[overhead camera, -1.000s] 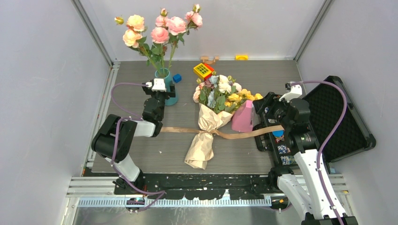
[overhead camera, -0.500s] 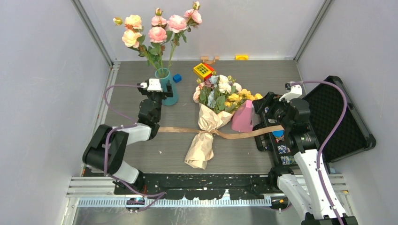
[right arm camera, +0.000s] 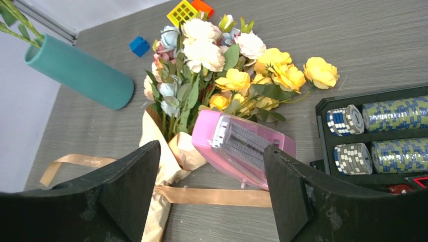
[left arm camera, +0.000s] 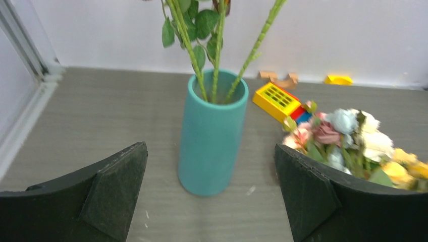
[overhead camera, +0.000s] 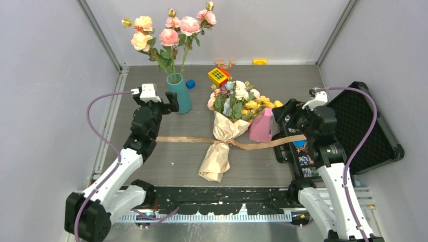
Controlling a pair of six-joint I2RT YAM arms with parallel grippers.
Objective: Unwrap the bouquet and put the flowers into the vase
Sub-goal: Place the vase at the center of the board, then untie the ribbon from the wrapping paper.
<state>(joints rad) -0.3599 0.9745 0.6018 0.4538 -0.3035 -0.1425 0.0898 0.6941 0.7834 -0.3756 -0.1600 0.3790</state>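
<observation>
The bouquet (overhead camera: 225, 128) lies in the middle of the table, its tan-orange paper (right arm camera: 160, 166) still round the stems. Its small yellow, white, pale-blue and pink flowers (overhead camera: 241, 99) point toward the back wall. The tan ribbon (overhead camera: 186, 139) runs flat to left and right from the paper's waist. The teal vase (overhead camera: 180, 95) stands upright at the back left with tall roses in it. My left gripper (overhead camera: 170, 105) hovers open just left of the vase (left arm camera: 212, 136), holding nothing. My right gripper (right arm camera: 212, 148) is open above the ribbon (right arm camera: 214, 195), with nothing between its fingers.
A pink wedge-shaped box (overhead camera: 261, 127) lies against the bouquet's right side. An open black case (overhead camera: 366, 128) with poker chips (right arm camera: 376, 115) fills the right. A yellow-red toy block (overhead camera: 218, 75), a blue cube (overhead camera: 190, 84) and small pieces sit near the back wall.
My left arm has swung out and its gripper has drawn back leftward from the vase. My right gripper's jaws have spread a little wider. The bouquet has not moved.
</observation>
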